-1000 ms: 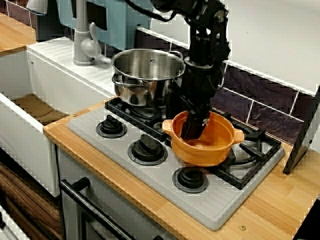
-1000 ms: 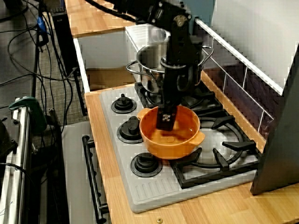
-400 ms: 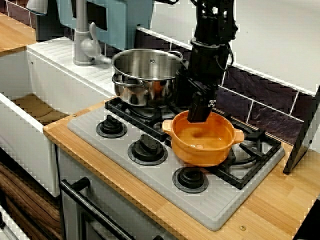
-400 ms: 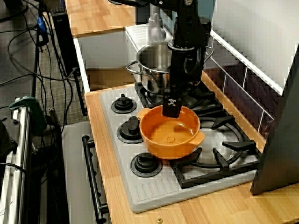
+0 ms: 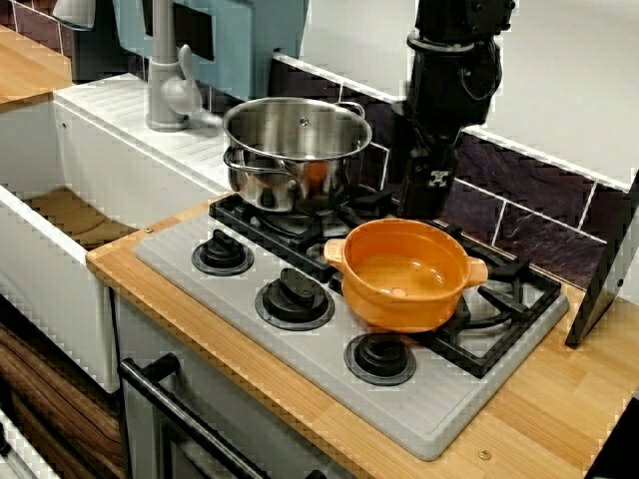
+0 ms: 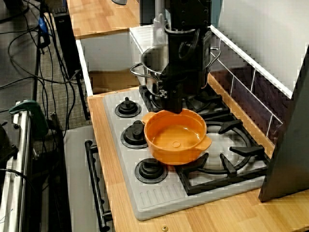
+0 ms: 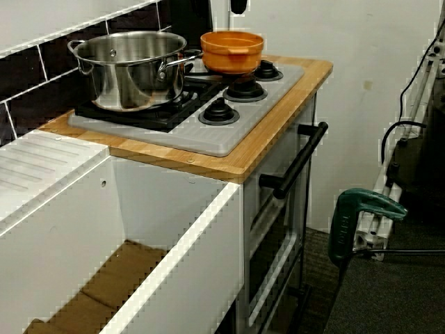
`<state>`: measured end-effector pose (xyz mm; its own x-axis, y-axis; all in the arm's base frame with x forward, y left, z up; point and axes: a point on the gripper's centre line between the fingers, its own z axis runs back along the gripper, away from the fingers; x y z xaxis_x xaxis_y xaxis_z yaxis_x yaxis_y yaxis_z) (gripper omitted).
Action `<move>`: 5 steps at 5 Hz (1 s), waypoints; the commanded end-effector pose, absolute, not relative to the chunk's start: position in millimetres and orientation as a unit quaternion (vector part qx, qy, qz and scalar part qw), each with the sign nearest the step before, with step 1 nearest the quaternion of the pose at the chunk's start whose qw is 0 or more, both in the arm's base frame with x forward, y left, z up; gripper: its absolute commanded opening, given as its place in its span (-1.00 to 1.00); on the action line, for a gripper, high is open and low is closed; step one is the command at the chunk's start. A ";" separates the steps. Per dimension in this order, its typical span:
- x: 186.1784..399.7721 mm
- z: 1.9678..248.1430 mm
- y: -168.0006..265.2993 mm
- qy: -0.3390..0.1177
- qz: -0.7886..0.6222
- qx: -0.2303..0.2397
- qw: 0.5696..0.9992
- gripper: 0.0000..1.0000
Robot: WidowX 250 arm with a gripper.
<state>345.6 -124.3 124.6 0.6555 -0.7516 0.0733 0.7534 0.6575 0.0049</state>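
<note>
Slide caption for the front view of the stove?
The gripper hangs over the rim of the orange bowl, beside the steel pot on the stove.

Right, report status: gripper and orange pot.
Gripper hovers above orange pot, by its far rim; fingers' state unclear. Pot looks empty, upright on grate. Steel pot beside, apart.

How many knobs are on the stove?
3, in a row along the front of the stove: the end knob nearest the sink, the middle knob, and the last knob just in front of the orange pot. None seems hidden.
</note>
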 end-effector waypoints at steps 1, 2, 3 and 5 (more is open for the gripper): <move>352.8 142.2 -132.2 -0.116 -0.552 -0.010 0.826 1.00; 353.7 137.1 -133.1 -0.124 -0.583 -0.009 0.803 1.00; 356.2 127.1 -135.8 -0.118 -0.580 -0.013 0.806 1.00; 375.4 106.3 -138.6 -0.094 -0.569 -0.008 0.817 1.00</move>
<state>373.6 -141.0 83.8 0.3415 -0.9317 0.1239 0.9359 0.3492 0.0457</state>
